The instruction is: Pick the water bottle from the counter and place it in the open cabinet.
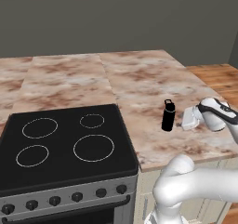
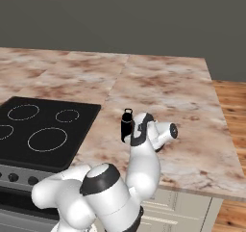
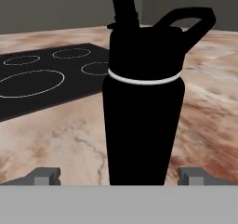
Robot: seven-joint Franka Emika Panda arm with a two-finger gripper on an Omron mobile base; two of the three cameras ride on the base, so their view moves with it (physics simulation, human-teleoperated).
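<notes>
Arm extends low and forward, wrist level; gripper held horizontal with jaws spread wide, both fingertips apart and gripping nothing.

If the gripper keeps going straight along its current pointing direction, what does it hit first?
Likely the water bottle: it stands upright on the counter dead ahead of the open gripper, centred between the fingertips.

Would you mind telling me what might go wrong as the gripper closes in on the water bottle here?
1. The water bottle is tall and narrow and stands upright on the counter; a nudge from a fingertip could tip it.
2. The gripper is open low around the base, so a low grasp might let the bottle swing when lifted.
3. If tipped, it could roll towards the stovetop.
</notes>
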